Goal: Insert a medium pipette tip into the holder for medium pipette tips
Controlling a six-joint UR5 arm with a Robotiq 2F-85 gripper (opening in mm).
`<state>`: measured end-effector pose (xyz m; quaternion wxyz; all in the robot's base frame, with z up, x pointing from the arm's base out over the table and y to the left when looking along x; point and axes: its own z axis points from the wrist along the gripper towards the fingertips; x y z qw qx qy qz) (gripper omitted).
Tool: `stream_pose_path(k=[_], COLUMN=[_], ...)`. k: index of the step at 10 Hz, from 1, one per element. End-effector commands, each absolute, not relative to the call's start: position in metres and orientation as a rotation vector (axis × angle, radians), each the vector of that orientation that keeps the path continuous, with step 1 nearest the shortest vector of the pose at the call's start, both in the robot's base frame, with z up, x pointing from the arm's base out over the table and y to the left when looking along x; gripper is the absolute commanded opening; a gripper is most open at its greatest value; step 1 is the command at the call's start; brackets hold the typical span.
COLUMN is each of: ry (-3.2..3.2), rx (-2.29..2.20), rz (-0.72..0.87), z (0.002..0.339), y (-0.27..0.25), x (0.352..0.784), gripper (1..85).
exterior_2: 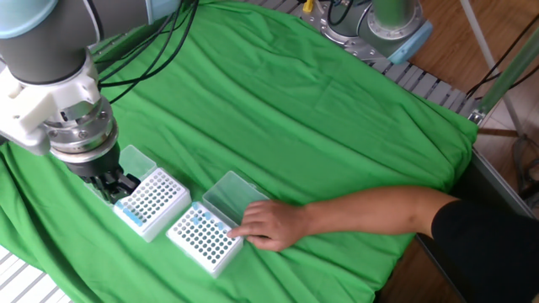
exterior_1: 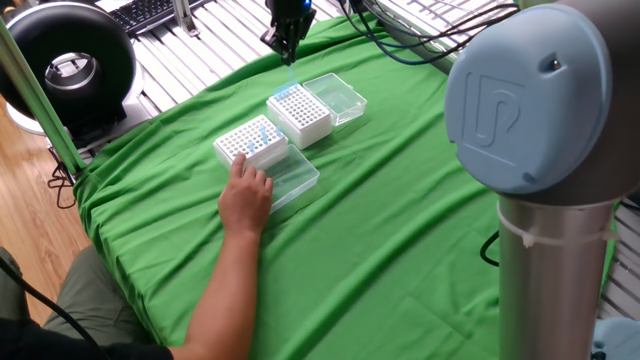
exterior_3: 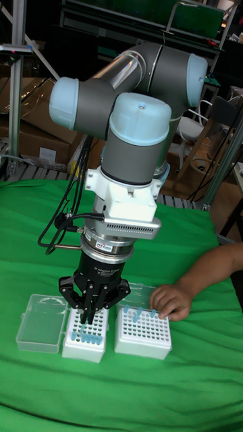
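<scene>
Misalignment is your main worry at this point. Your gripper (exterior_3: 90, 317) hangs just above the taller white rack (exterior_1: 300, 113), near the edge row where blue tips already stand, and its fingers are pinched together on a thin pale-blue pipette tip (exterior_1: 291, 65) that points down toward the grid of holes. If that tip is tilted in the fingers, or sits between two holes instead of over one, I judge it would catch on the grid face and bend, slip, or shove the rack across the loose green cloth (exterior_2: 320, 109). Nothing pins that rack down; its clear lid (exterior_2: 133, 160) lies open beside it. The neighbouring tips could also be knocked by the fingers on the way down. A person's hand (exterior_2: 268, 225) rests against the other rack (exterior_3: 143, 332) just beside yours, so a sideways jolt could reach it. Whether the tip's end is centred over a free hole cannot be told from these views.
</scene>
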<state>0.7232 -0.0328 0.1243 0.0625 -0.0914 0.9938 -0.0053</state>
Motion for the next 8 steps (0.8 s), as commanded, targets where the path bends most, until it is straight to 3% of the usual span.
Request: stream_pose_path(k=[1,8], ry=[2.994,2.978], rx=[-0.273,-0.278], rz=[0.003,0.003], z=[0.1227,0.1144], y=[-0.0321,-0.0321], x=[0.7235,0.723], gripper=[1.0,1.0])
